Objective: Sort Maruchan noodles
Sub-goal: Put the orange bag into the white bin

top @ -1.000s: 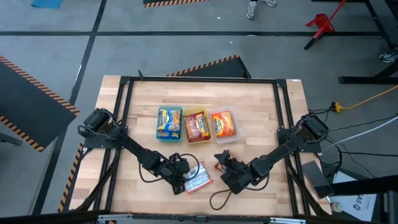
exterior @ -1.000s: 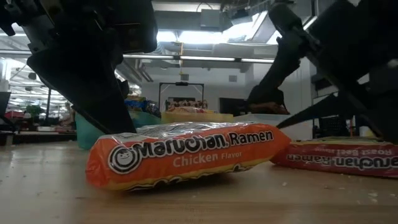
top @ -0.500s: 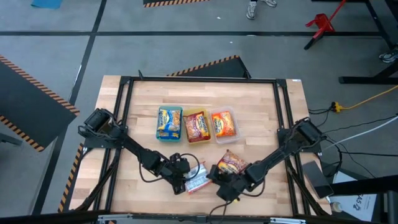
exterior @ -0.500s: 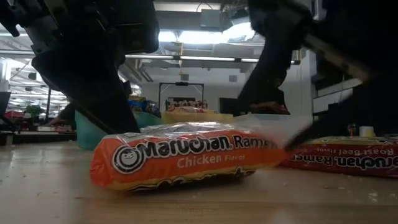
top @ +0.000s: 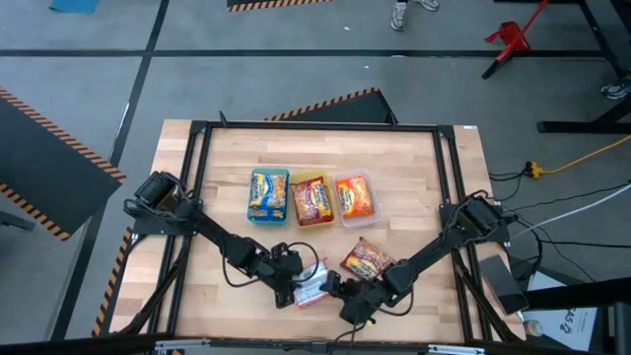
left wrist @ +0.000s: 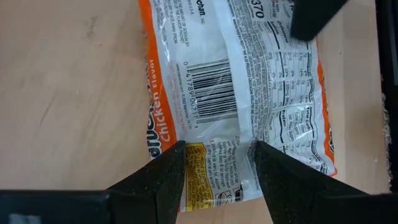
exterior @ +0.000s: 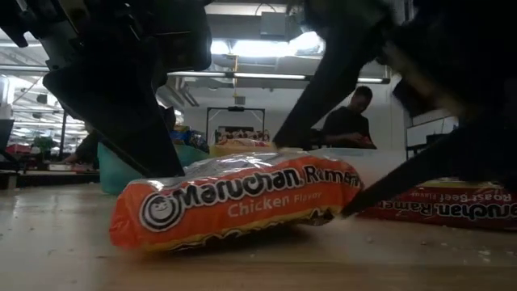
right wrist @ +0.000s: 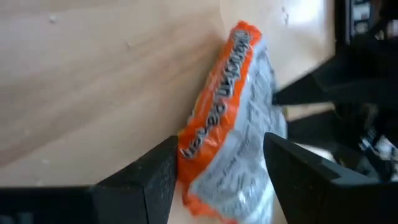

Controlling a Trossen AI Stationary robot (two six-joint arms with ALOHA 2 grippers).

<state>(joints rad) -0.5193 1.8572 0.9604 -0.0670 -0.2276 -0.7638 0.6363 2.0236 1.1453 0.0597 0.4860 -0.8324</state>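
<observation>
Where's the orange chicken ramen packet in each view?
High: orange chicken packet lies label side down near the front edge, between both grippers.
Low: fills the centre, logo readable.
Left wrist: barcode side, just past the left gripper.
Right wrist: orange edge, between the right gripper fingers.
Shared landmark: the packet's orange border.

Orange Maruchan chicken ramen packet (top: 312, 289) lies label-down near the table's front; a red packet (top: 366, 260) just beside; three packets (top: 313, 197) fill trays.
</observation>
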